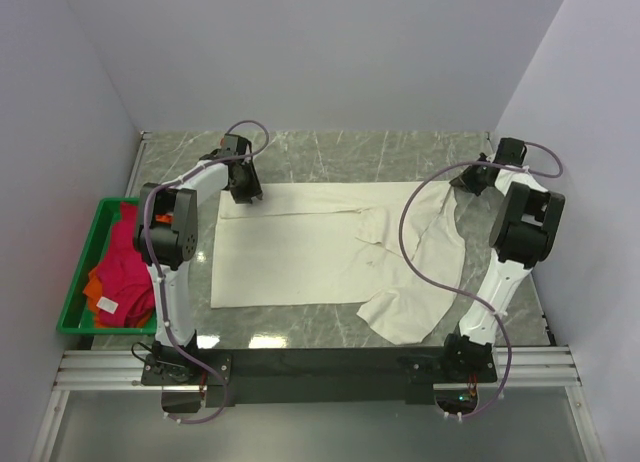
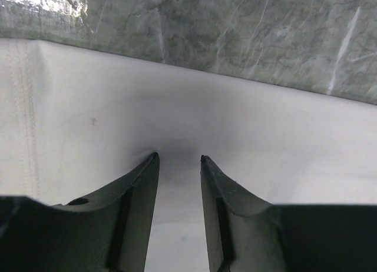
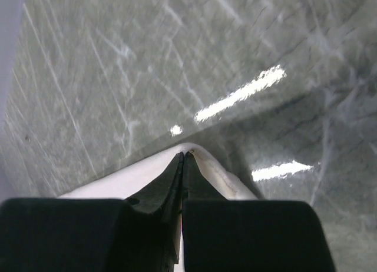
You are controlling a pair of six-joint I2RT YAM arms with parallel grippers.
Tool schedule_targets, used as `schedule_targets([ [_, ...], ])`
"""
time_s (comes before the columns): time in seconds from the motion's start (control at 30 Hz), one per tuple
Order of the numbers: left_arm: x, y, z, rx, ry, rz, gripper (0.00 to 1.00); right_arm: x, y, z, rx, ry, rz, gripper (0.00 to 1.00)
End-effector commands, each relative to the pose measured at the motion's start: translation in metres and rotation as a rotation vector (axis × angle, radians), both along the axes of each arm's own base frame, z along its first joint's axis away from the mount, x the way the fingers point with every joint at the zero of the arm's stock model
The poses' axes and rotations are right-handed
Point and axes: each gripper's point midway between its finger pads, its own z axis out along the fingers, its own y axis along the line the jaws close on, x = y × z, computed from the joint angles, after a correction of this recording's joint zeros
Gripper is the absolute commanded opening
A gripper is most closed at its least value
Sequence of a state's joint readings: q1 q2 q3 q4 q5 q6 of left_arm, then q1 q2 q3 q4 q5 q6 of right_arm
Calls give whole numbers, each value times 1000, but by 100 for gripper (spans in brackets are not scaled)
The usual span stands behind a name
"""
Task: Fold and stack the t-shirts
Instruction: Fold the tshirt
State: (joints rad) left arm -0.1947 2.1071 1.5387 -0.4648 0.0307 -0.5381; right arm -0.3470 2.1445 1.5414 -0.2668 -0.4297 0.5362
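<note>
**A:** Starting nearest the arm bases: the cream t-shirt (image 1: 300, 252) lies spread on the table (image 1: 350, 152), mid-scene, with a loose flap spilling out near-right.

**B:** And off to the left, the green crate (image 1: 70, 287) holds the crimson-pink shirt (image 1: 125, 257) and the orange shirt (image 1: 93, 285).

**A:** Now the far edge, and that's where it counts. The cream shirt's long axis runs left to right, and there's a gripper at each end of that far edge.

**B:** At the far-right corner, the right gripper (image 3: 185, 156) has its fingers pressed together, with a lip of cream cloth pinched at the tips.

**A:** At the far-left corner, the left gripper (image 2: 179, 159) has its jaws parted. The tips are down on the cloth just inside its far edge, and the fabric dimples between them. No pinch that I can see.

**B:** So one corner is caught and one isn't. I'd say a fold towards the near side needs both ends lifted together, or that long edge skews.

**A:** Agreed, the left wants its bite first.
</note>
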Motion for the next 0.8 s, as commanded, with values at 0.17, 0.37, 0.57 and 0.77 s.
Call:
schedule_targets([
  [0.17, -21, 19, -37, 62, 128, 7, 44, 15, -29, 1, -53, 24, -57, 11],
  [0.37, -12, 23, -25, 83, 79, 11, 55, 15, -34, 15, -88, 7, -74, 33],
  [0.57, -4, 19, -10, 56, 35, 12, 63, 0, -15, 48, -115, -76, -50, 41],
  [0.77, -4, 18, -14, 51, 41, 22, 63, -4, 21, 39, -79, -76, 53, 42],
])
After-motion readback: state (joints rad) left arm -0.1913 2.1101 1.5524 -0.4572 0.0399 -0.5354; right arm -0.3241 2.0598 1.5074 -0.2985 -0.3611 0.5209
